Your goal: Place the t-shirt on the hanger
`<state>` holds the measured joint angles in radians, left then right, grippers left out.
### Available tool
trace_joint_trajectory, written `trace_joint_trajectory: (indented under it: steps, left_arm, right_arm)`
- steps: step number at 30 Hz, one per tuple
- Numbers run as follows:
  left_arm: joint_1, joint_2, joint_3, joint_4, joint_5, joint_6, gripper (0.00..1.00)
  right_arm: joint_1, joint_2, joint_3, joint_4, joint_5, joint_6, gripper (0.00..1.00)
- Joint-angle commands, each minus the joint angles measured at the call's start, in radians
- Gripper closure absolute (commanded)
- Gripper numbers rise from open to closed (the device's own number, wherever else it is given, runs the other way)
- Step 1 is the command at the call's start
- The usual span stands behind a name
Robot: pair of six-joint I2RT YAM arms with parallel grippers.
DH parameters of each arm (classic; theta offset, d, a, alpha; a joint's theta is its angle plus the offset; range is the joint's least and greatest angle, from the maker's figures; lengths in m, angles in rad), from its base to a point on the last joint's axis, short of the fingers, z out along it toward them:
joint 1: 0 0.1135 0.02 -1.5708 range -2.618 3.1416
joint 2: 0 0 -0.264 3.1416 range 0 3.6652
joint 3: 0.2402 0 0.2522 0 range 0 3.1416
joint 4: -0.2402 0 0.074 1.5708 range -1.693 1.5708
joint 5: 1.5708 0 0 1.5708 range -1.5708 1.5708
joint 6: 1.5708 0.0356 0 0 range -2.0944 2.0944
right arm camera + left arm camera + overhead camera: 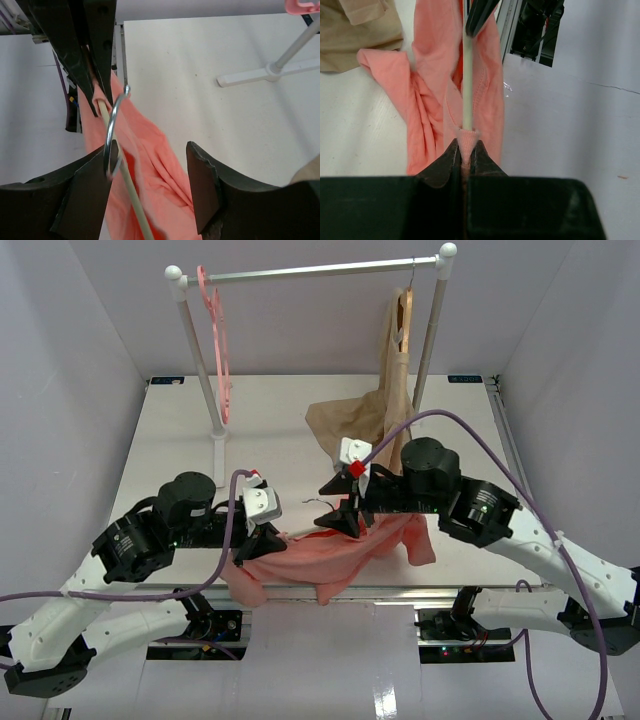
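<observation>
Found left hand (pixel 465 150) clamped on t-shirt (pixel 427 100) over hanger (pixel 467 75) end; found right hand (pixel 152 165) spread open, hanger at its 9 o'clock.

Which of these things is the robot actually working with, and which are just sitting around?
Part of the job:
- t-shirt
- hanger
- left gripper, clamped on the t-shirt
- right gripper, open beside the hanger's hook

Just there:
- pink hanger
- beige garment
- wooden hanger
- clothes rail
</observation>
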<state>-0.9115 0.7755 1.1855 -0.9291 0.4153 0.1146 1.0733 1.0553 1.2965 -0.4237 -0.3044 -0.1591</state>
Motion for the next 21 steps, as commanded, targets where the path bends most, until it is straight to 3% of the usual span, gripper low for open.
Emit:
trace_joint_trajectory:
  steps: [1, 3, 6, 8, 11, 17, 21]
  left_arm:
    - [0.003, 0.005, -0.021, 0.102, 0.087, 0.0, 1.0]
    - [0.003, -0.004, -0.032, 0.117, 0.101, 0.0, 1.0]
    - [0.003, -0.014, -0.039, 0.128, 0.11, -0.001, 1.0]
    - [0.003, -0.021, -0.034, 0.134, 0.105, -0.008, 0.99]
    - [0.003, -0.028, -0.009, 0.137, 0.073, -0.026, 0.9]
    - [0.003, -0.034, 0.128, 0.066, -0.076, -0.042, 0.58]
    - [0.003, -0.097, 0.189, 0.007, -0.177, -0.024, 0.54]
  right_arm:
    - [0.004, 0.046, 0.066, 0.117, -0.1, -0.007, 0.37]
    - [0.005, 0.07, 0.055, 0.133, -0.107, -0.005, 0.41]
    - [0.005, 0.073, 0.025, 0.19, -0.081, 0.012, 0.81]
    - [0.005, 0.061, -0.004, 0.22, -0.066, 0.018, 0.92]
    - [0.004, 0.038, -0.015, 0.224, -0.096, 0.011, 0.92]
    - [0.005, 0.01, 0.063, 0.148, -0.087, 0.022, 0.92]
    - [0.004, -0.015, 0.124, 0.068, -0.047, 0.038, 0.92]
